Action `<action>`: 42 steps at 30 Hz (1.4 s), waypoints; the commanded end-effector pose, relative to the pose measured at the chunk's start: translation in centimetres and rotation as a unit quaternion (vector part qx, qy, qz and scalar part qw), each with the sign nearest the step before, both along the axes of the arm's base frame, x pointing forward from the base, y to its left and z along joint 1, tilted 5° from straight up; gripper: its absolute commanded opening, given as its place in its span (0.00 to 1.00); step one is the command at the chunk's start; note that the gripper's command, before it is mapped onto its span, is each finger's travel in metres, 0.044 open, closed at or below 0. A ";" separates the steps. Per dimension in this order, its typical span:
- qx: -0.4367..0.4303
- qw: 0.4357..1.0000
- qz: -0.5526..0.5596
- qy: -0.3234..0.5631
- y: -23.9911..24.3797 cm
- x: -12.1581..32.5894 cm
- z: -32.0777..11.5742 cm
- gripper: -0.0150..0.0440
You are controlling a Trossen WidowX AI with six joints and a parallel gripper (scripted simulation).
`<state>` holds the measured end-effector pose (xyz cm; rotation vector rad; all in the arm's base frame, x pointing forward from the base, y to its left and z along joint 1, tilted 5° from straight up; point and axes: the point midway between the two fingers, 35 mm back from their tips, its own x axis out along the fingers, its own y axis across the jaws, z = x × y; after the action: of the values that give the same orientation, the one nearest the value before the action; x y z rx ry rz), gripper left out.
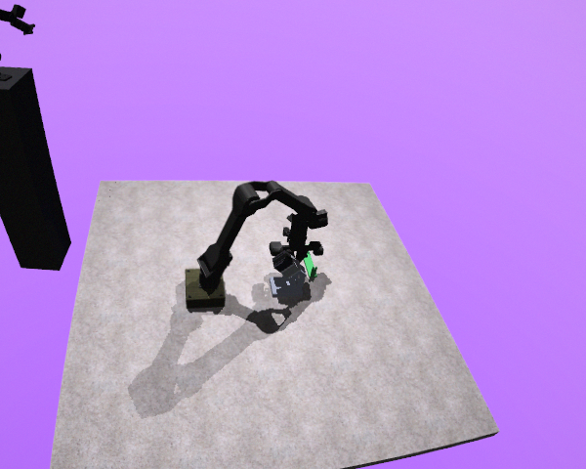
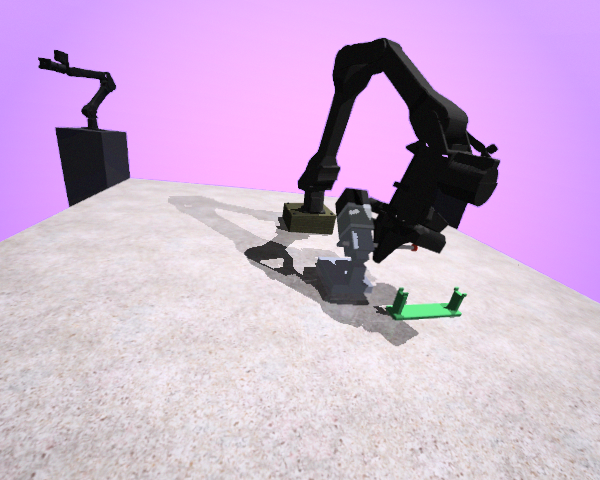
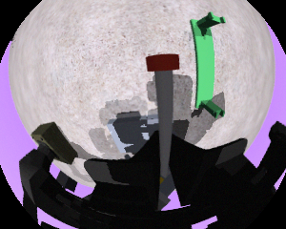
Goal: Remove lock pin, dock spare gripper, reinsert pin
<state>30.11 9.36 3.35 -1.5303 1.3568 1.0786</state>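
Note:
My gripper point(image 1: 299, 258) point(image 2: 378, 257) point(image 3: 160, 134) is shut on the lock pin point(image 2: 415, 248) point(image 3: 164, 105), a grey shaft with a red head. The head sticks out on the side away from the mount. The fingers hide the pin's other end, so I cannot tell whether its tip is in a hole. The grey mount point(image 1: 286, 287) point(image 2: 336, 281) point(image 3: 133, 135) stands beside and below my fingers. Its tilted grey upper part point(image 2: 356, 222) has a dark top and rises close beside the fingers. I cannot tell the socket and the spare gripper apart there.
A green cradle point(image 1: 309, 264) point(image 2: 427, 311) point(image 3: 205, 67) with two upright posts lies near the mount and holds nothing. My arm's base block point(image 1: 204, 295) point(image 2: 309, 221) point(image 3: 54, 143) stands behind the mount. Another arm stands on a tall dark pedestal point(image 1: 22, 166) point(image 2: 91, 162) beyond the table.

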 end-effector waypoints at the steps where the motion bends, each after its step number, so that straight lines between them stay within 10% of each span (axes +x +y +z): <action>1: 0.000 1.000 0.000 0.000 0.0 0.0 0.0 0.30; 8: 0.000 1.000 0.000 0.000 0.0 0.0 0.0 0.59; 42: -0.010 1.000 0.004 0.006 4.9 -1.0 5.7 0.59</action>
<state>29.15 13.83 8.61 -1.5494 1.3739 1.0837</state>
